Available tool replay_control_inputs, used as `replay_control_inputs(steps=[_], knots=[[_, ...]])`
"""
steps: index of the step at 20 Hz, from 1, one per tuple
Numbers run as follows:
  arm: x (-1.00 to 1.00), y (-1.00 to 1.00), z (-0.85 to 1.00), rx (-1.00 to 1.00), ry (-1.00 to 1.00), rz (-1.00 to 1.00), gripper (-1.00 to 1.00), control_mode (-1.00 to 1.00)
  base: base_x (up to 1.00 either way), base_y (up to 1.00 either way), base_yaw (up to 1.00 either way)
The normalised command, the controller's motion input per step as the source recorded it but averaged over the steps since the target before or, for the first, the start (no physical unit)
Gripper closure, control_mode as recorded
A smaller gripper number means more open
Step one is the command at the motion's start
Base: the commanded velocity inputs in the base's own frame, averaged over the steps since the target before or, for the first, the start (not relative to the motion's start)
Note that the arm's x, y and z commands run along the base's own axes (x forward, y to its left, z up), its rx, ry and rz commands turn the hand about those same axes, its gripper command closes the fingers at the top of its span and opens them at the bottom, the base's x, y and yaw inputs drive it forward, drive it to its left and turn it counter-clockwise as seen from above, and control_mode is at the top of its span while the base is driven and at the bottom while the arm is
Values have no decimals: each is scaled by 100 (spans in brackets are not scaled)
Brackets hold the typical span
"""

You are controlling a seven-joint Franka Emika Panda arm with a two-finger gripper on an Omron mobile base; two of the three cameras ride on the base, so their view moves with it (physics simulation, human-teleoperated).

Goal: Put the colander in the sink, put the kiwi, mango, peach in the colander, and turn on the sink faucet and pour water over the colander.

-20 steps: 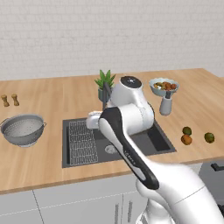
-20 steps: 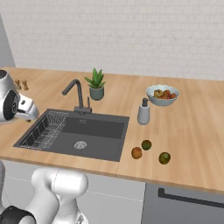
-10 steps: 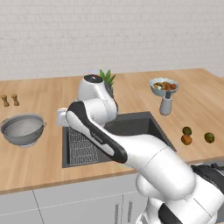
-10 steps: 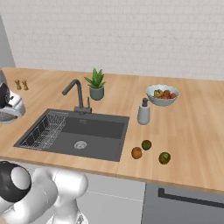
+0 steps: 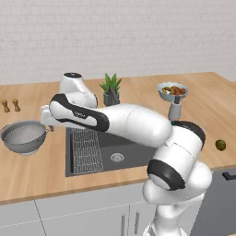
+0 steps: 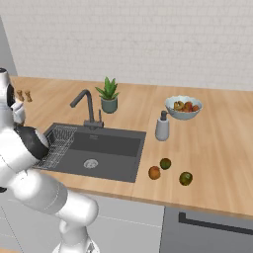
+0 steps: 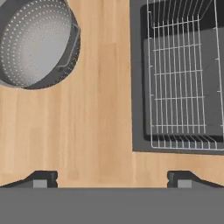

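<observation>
The grey colander stands on the wooden counter left of the sink, also seen as the colander. My gripper is open and empty, hanging above the bare counter between colander and sink, its gripper just right of the colander's rim. The wire rack lies in the sink's left part. The faucet stands behind the basin with no water running. On the counter right of the sink lie the orange-red peach, one greenish fruit and a second greenish fruit.
A potted plant stands behind the sink. A soap dispenser and a pale blue fruit bowl are at the right. Two small shakers stand at the far left. My own arm spans the sink in the left base view.
My arm has swung left from above the sink, carrying the gripper over the counter beside the colander. Colander and fruits have stayed in place.
</observation>
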Motion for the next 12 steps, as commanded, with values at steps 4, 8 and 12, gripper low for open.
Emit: replay_control_inputs(steps=[4, 8, 12], knots=[[60, 47, -48, 0, 3, -7, -100, -100, 0, 0, 0], [44, 27, -27, 0, 3, -8, -100, -100, 0, 0, 0], [43, 23, -22, 0, 6, -8, -100, -100, 0, 0, 0]])
